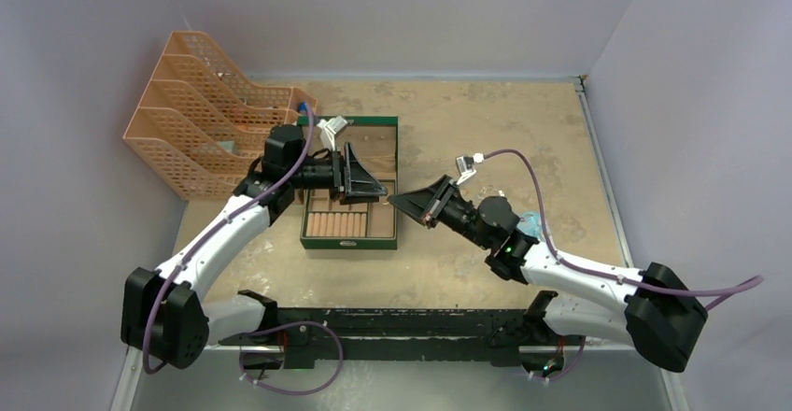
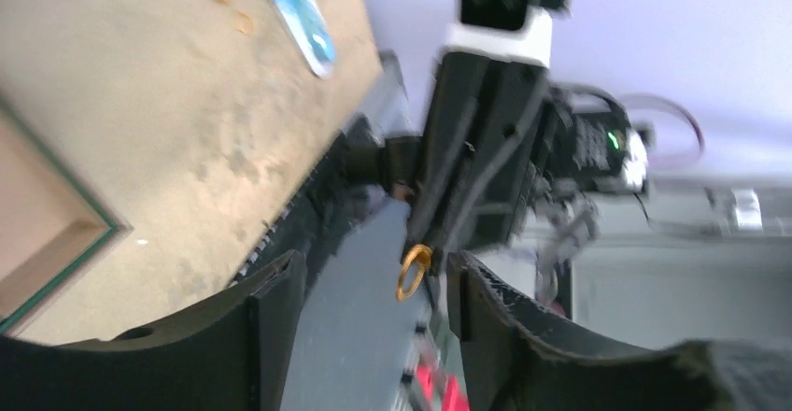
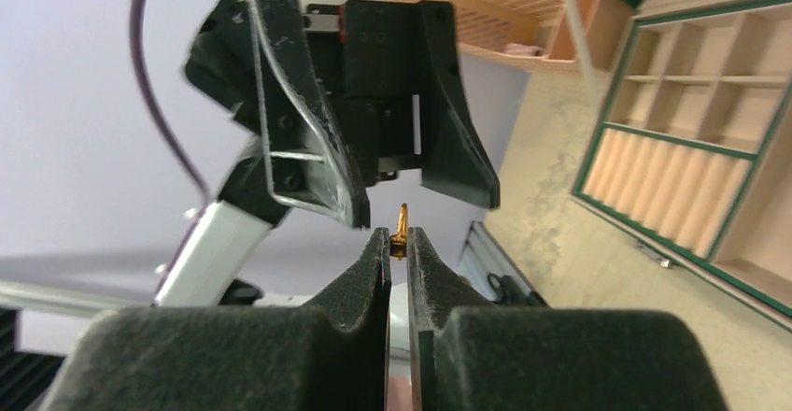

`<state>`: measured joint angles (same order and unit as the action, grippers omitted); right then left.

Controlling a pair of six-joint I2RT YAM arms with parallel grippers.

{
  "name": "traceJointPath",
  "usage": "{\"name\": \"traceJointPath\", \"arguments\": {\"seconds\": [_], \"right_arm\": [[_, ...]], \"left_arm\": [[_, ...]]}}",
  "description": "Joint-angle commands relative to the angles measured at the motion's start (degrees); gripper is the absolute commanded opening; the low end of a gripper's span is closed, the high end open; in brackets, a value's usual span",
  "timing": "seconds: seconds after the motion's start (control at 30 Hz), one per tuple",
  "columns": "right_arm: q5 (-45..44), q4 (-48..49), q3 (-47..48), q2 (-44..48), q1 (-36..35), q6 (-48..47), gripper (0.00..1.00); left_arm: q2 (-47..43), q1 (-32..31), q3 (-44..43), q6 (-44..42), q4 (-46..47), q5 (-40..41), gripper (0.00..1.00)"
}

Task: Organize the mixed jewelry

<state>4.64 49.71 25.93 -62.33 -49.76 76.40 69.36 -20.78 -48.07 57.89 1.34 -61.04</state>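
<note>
Tan tabletop (image 1: 486, 121) below; mid-air, the thin gold ring (image 3: 403, 219) sticks out edge-on from the near-closed right gripper (image 3: 399, 243), which pinches it. Half-open left gripper (image 2: 374, 266) straddles it, touching nothing. Right arm likely carries it.

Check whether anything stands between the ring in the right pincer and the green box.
Yes. The open left pincer hangs over the green box, right in front of the gold ring, which the right pincer pinches at the box's right edge.
</note>
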Motion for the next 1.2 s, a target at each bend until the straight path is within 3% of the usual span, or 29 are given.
{"name": "traceJointPath", "arguments": {"seconds": [0.0, 0.13, 0.33, 0.6, 0.8, 1.17], "right_arm": [[-3.7, -11.8, 6.2, -0.6, 0.1, -6.1, 0.05], [-8.4, -28.1, 16.1, -5.8, 0.0, -14.6, 0.04], [-8.6, -40.8, 29.9, -19.9, -2.1, -19.6, 0.04], [-20.8, -60.4, 47.6, -35.6, -9.9, -18.8, 0.02], [-23.9, -69.3, 53.0, -41.0, -11.3, -15.9, 0.01], [-26.8, -75.4, 55.3, -42.5, -11.4, -12.5, 0.01]], "left_arm": [[-4.7, -0.1, -5.4, -13.1, -23.2, 26.9, 0.6], [-7.0, -0.1, -6.6, -17.7, -32.9, 45.5, 0.64], [-10.6, -0.1, -7.9, -23.0, -37.1, 56.8, 0.65], [-15.2, -0.1, -7.3, -23.9, -40.0, 71.5, 0.65], [-17.0, -0.1, -5.2, -23.9, -39.6, 75.2, 0.65], [-17.7, -0.1, -4.6, -24.8, -39.3, 74.8, 0.66]]}}
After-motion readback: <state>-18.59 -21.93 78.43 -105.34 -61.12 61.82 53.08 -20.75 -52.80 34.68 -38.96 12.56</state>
